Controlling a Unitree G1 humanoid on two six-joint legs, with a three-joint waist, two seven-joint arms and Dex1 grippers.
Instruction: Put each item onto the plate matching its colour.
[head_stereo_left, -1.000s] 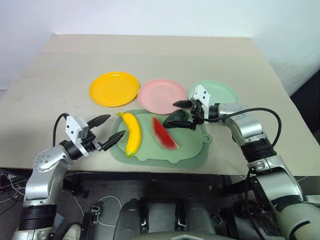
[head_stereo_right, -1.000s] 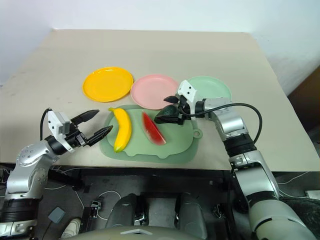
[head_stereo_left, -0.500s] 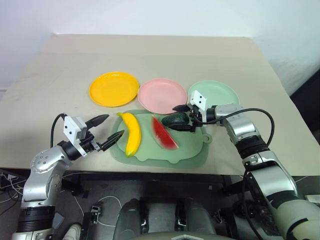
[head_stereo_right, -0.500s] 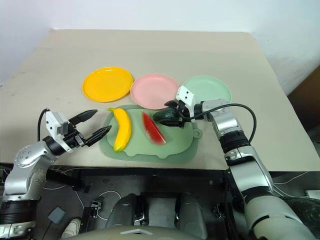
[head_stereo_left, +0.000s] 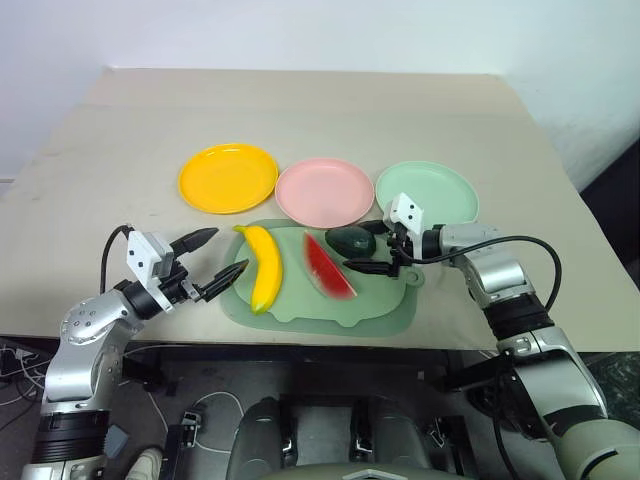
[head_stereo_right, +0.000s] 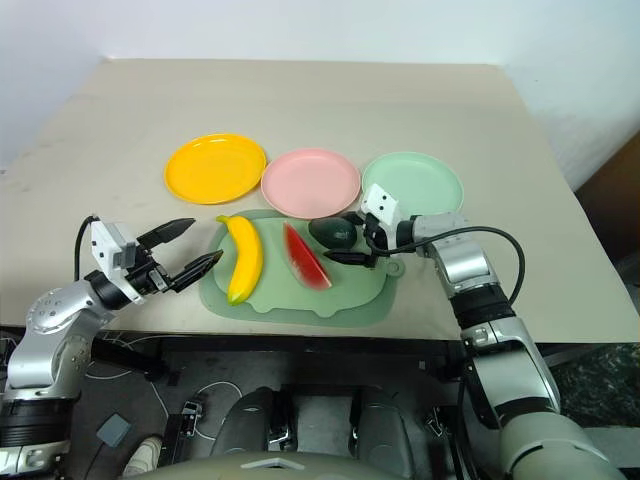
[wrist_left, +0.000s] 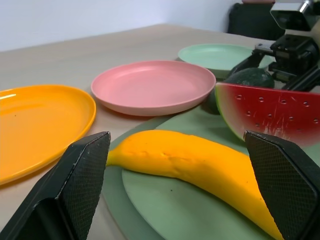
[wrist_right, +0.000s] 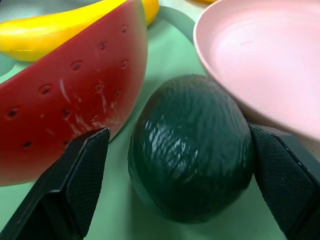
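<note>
While its fingers are spread wide and nothing is held, the right gripper (head_stereo_right: 352, 238) has been brought lower and drawn back, so that the avocado (head_stereo_right: 333, 231) is now bracketed on the mat (head_stereo_right: 300, 300), beside the watermelon (head_stereo_right: 303, 257). A grasp appears imminent. The green plate (head_stereo_right: 413, 180) sits empty nearby. The left gripper (head_stereo_left: 220, 262), likewise open, is kept waiting before the banana (head_stereo_left: 264, 264).

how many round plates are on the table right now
3, in a row behind the pale green mat: the orange-yellow plate on the left, the pink plate in the middle, the mint green plate on the right. None looks hidden.
</note>
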